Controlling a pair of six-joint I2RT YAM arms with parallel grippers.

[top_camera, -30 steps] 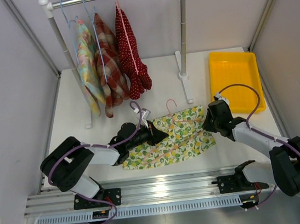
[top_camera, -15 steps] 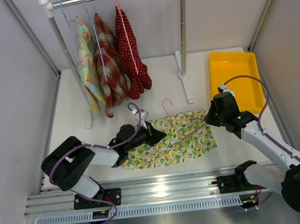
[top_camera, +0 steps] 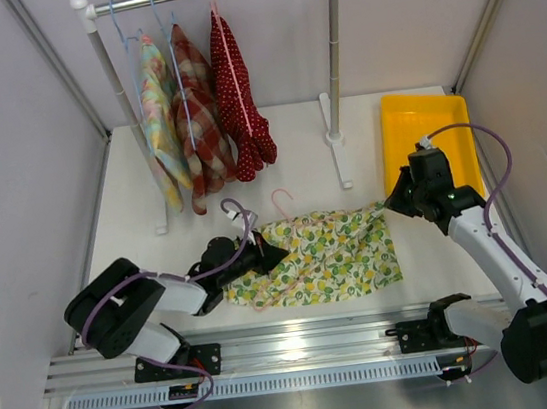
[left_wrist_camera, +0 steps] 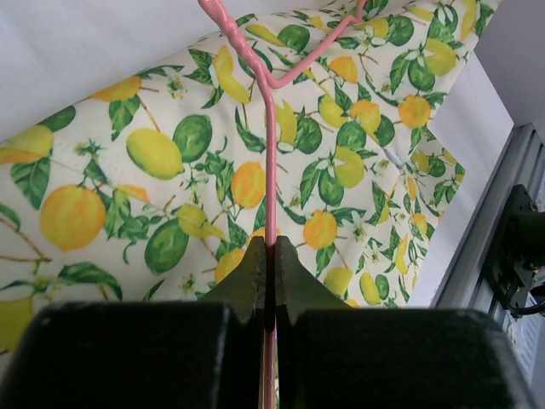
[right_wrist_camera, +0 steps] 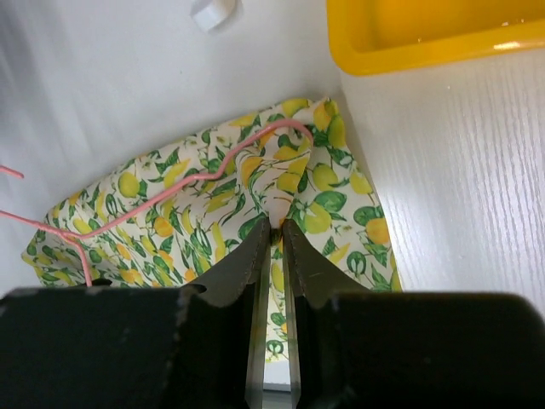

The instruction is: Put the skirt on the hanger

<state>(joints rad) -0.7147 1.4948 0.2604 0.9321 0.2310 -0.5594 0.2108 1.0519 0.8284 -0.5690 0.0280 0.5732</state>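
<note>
- Gripping the thin pink wire of the hanger point(left_wrist_camera: 270, 162), the left gripper point(left_wrist_camera: 272, 245) has its jaws pressed together on it over the skirt's left part.
- The skirt point(top_camera: 331, 257), lemon print, lies spread flat on the white table point(top_camera: 297, 151) between the two grippers.
- Hanger wire shows on top of the print. Its hook pokes out past the skirt's far-left edge.
- The right gripper point(right_wrist_camera: 275, 226) sits at the skirt's far-right corner. Its jaws are almost together, with a fold of the skirt's edge pinched between the tips.
- The cloth looks drawn toward that corner.
- The yellow tray point(top_camera: 422, 124) lies beyond the skirt's right corner, apart from the cloth.
- The clothes rack point(top_camera: 335, 55) stands beyond the skirt at the far side of the table.
- Three garments point(top_camera: 196, 114) hang on the rack, beyond the skirt's left side and well apart from it.
</note>
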